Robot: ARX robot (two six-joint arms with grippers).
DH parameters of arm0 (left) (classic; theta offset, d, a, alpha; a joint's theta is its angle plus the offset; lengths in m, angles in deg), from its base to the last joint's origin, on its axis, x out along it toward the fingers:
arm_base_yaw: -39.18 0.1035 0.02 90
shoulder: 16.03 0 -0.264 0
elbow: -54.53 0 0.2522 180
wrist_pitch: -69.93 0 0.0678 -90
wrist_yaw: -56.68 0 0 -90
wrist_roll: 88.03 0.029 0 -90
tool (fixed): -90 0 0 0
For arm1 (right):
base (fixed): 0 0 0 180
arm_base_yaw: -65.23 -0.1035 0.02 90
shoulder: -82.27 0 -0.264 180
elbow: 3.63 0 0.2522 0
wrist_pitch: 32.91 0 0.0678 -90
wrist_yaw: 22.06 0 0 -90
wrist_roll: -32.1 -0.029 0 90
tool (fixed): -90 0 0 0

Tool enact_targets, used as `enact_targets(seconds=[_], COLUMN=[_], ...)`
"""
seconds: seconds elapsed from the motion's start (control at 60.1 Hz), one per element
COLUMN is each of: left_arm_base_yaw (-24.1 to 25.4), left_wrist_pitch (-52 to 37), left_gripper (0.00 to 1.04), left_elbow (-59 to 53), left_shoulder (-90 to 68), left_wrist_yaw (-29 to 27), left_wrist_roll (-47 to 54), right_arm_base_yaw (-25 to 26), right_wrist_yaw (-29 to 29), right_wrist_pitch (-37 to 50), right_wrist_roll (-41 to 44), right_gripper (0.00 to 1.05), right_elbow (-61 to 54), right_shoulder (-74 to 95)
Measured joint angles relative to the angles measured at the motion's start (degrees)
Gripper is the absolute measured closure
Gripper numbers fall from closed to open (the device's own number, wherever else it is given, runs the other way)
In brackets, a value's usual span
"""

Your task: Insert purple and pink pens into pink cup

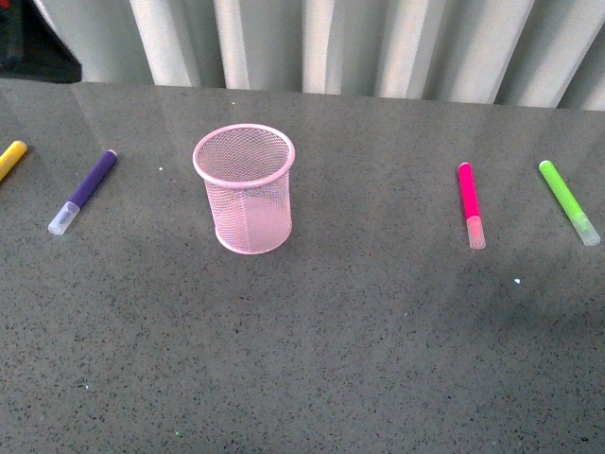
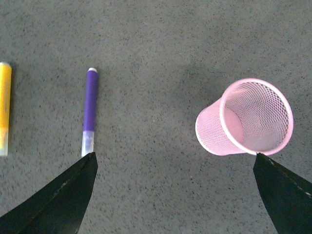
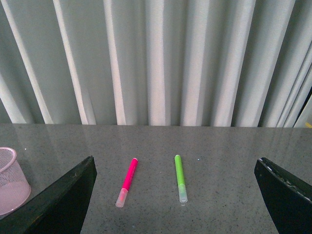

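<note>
Pink cup [image 1: 250, 222] upright, centre-left on grey table [image 1: 312, 359]; purple pen [image 1: 83, 191] lying to its left, pink pen [image 1: 471, 203] well right; left gripper [image 2: 174, 154] and right gripper [image 3: 175, 158] both spread wide, empty.

light: even, soft — shadows faint | glare: pale sheen on far tabletop [image 1: 378, 104] | focus: sharp

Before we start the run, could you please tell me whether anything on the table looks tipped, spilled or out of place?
Nothing stands out. The pink cup stands upright and empty; the purple pen, pink pen, green marker and yellow marker lie flat and apart.
</note>
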Motion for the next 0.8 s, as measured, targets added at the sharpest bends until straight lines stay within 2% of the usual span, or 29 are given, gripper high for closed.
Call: enact_targets(seconds=[0.466, 0.798], left_arm_base_yaw=[4.02, 3.74], left_wrist_pitch=[8.85, 9.86], left_gripper=[0.07, 0.07], left_elbow=[22.38, 30.21], left_shoulder=[-27.06, -36.76], left_wrist_yaw=[-4.66, -6.12], left_wrist_roll=[14.21, 16.17], right_arm_base_yaw=[0.00, 0.00], right_wrist_yaw=[0.00, 0.00], right_wrist_pitch=[0.00, 0.00], right_wrist_roll=[0.00, 0.00], right_gripper=[0.07, 0.07], right_elbow=[0.00, 0.00], right_shoulder=[0.00, 0.00])
